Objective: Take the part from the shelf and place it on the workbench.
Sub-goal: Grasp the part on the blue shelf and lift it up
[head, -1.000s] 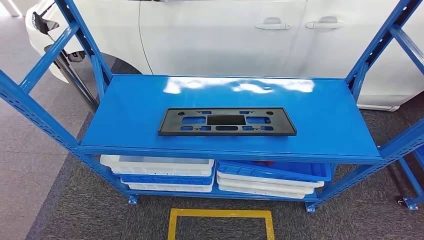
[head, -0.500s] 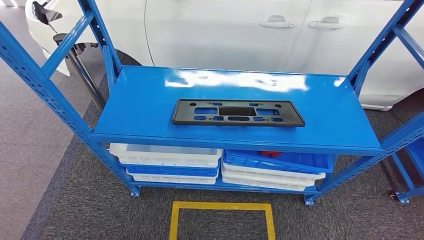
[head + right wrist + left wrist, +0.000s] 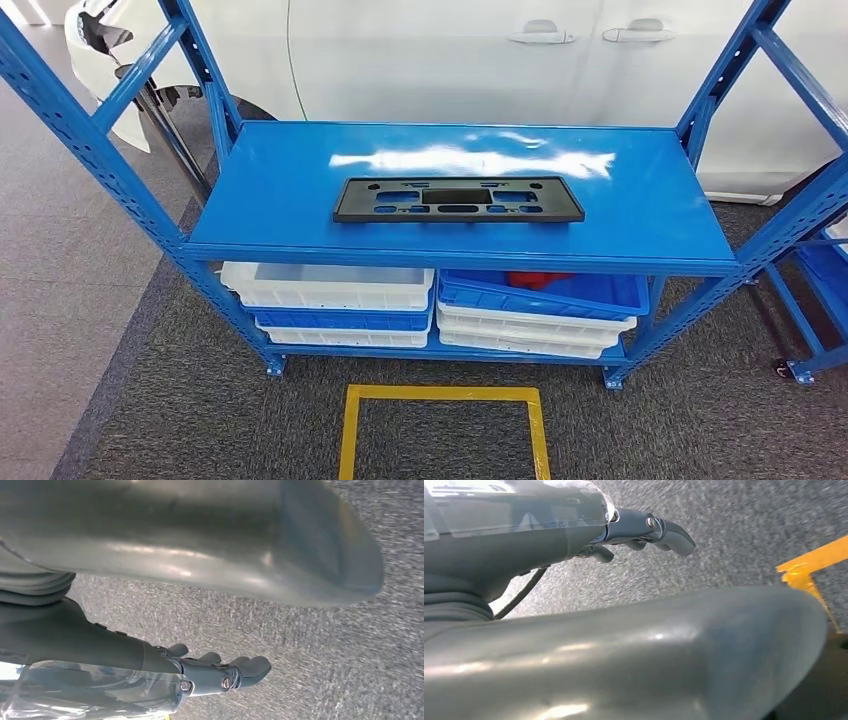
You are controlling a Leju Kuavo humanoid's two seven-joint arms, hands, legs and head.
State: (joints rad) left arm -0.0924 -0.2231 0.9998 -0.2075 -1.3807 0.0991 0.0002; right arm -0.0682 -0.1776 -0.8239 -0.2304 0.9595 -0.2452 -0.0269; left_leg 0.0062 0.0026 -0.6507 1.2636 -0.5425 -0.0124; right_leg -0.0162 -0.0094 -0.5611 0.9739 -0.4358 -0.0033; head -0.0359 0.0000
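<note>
Head view: black part (image 3: 458,199) lying flat, mid-shelf (image 3: 640,215), long side facing forward, untouched; stacked bins (image 3: 330,300) below; yellow floor mark (image 3: 443,395) in front. Wrist views: left hand (image 3: 644,530) and right hand (image 3: 220,672) hanging over carpet, fingers loosely extended, gripping nothing, though blur leaves exact spread uncertain. Best approach, probably: stop square to shelf; raise both hands; take part by its two short ends; lift level.

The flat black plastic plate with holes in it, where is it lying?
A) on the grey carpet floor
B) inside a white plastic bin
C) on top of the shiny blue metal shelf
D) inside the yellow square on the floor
C: the flat black plastic plate lies flat on the top board of the shiny blue metal shelf, above the bins.
</note>
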